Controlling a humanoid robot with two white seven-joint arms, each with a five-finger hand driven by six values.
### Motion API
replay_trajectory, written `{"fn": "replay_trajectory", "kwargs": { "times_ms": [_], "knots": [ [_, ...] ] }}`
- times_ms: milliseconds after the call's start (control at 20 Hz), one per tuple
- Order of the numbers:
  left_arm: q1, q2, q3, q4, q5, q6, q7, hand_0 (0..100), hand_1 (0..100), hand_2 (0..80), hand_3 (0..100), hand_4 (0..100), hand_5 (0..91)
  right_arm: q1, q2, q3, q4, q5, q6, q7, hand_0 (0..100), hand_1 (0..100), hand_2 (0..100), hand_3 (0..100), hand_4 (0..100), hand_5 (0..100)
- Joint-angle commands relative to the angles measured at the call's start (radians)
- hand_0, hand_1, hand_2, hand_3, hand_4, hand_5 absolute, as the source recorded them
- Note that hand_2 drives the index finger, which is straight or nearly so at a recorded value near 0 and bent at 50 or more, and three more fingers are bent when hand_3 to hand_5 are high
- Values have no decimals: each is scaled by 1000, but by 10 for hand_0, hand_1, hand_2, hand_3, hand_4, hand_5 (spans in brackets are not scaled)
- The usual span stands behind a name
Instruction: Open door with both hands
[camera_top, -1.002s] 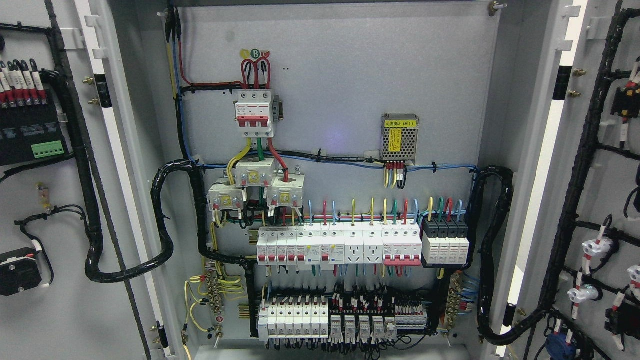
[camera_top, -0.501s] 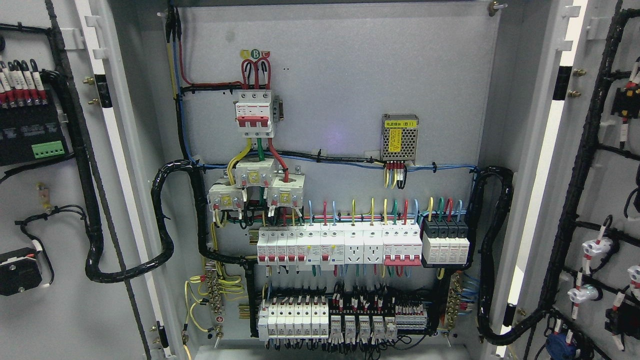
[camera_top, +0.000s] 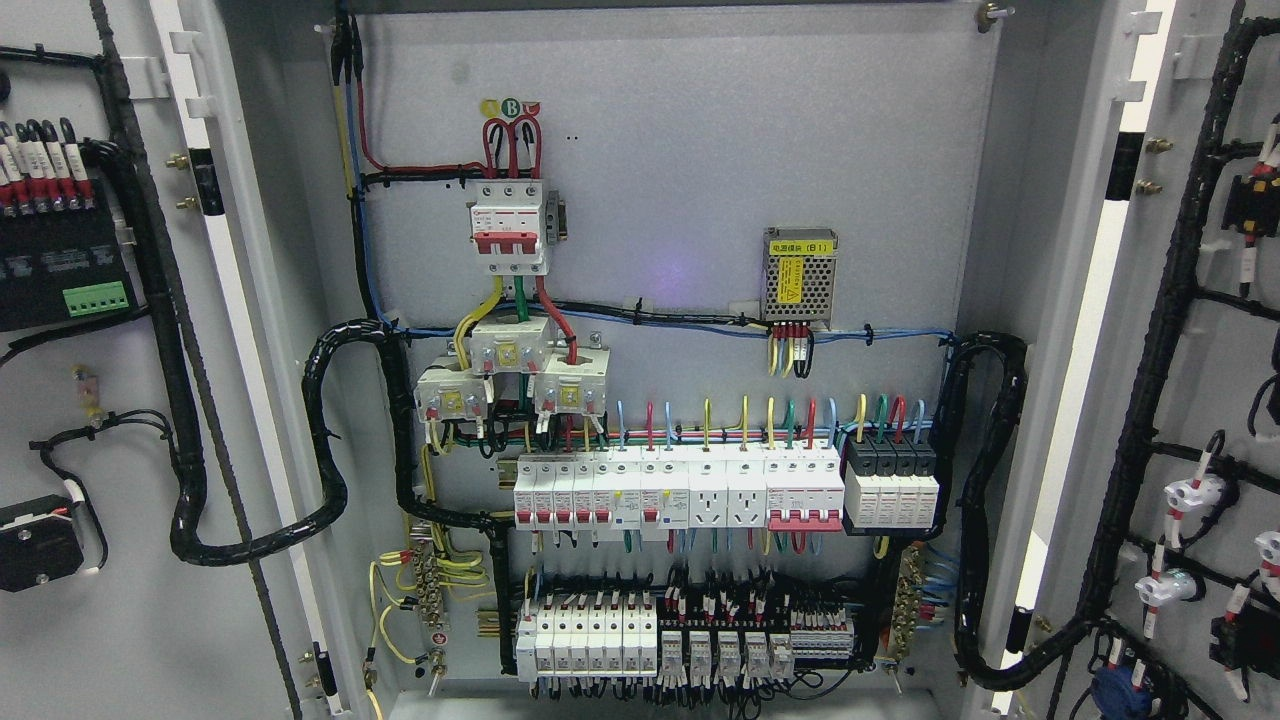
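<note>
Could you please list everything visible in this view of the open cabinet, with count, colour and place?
left door: one, grey, swung open at the left edge, black wiring on its inner face
right door: one, grey, swung open at the right edge, black wiring and white fittings on its inner face
back panel: one, grey, centre
main breaker: one, white with a red lever, upper left of the panel
power supply: one, metal mesh with a yellow label, right of centre
breaker row: one row, mostly white, some red levers, middle
lower terminal row: one row, white and black, bottom
cable bundles: two, black, looping at the panel's left and right sides
robot's hands: none in view
</note>
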Motion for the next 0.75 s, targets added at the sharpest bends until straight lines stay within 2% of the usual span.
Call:
{"fn": "replay_trajectory", "kwargs": {
  "times_ms": [0, 701],
  "knots": [
    [-4, -4, 28, 18, 18, -12, 1, 0, 0, 0, 0, 33, 0, -1, 20, -16, 31, 39, 19, -1, 0, 0, 0, 0, 0, 0],
    [-4, -4, 27, 18, 18, -13, 2, 0, 0, 0, 0, 33, 0, 23, 34, -18, 30, 52, 23, 1, 0, 0, 0, 0, 0, 0]
  ]
}}
